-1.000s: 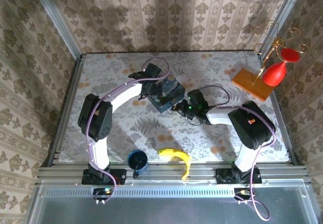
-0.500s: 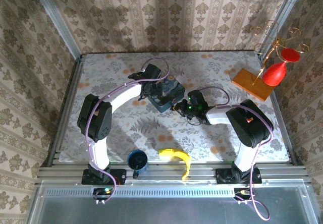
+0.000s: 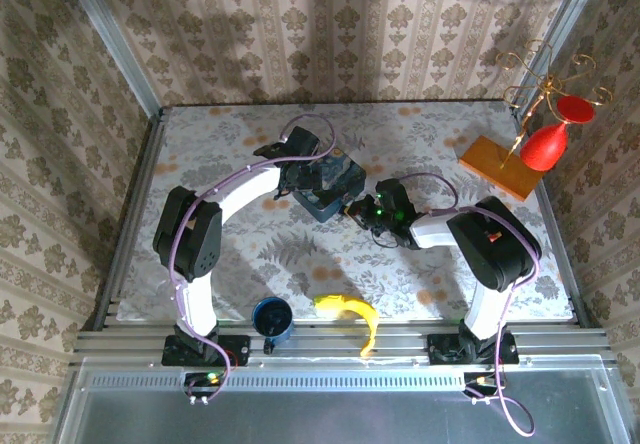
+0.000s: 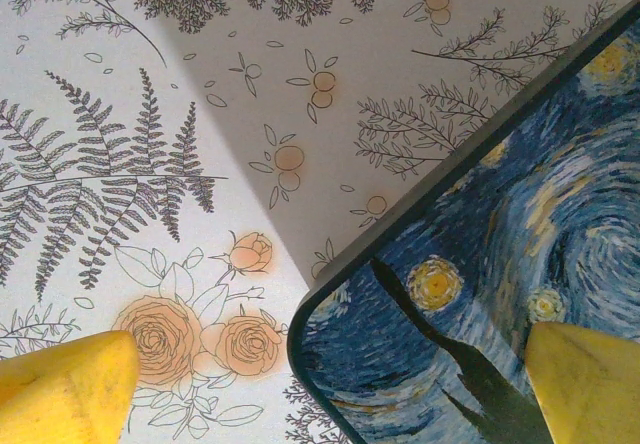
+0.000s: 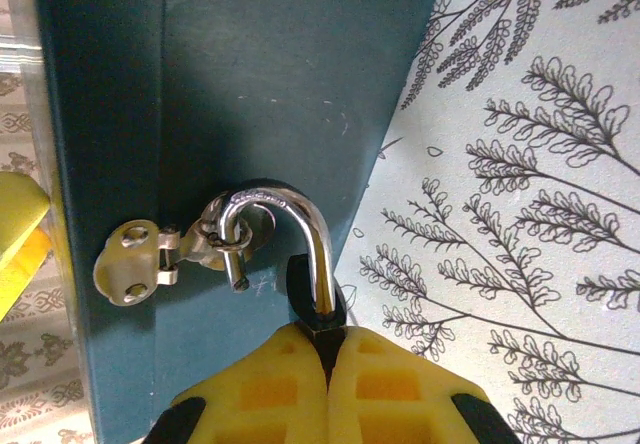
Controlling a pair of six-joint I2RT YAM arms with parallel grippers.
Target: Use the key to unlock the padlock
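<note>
Find padlock hung on tin's side hasp, body pinched in closed right gripper, left gripper agape over tin's corner; judge it light, rigid, slick: hold by body.

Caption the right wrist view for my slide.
Right gripper shut on the padlock, whose steel shackle hooks through the hasp ring on the side of the blue tin.

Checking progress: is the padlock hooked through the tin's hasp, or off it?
Hooked: the padlock's shackle passes through the hasp ring on the blue tin.
</note>
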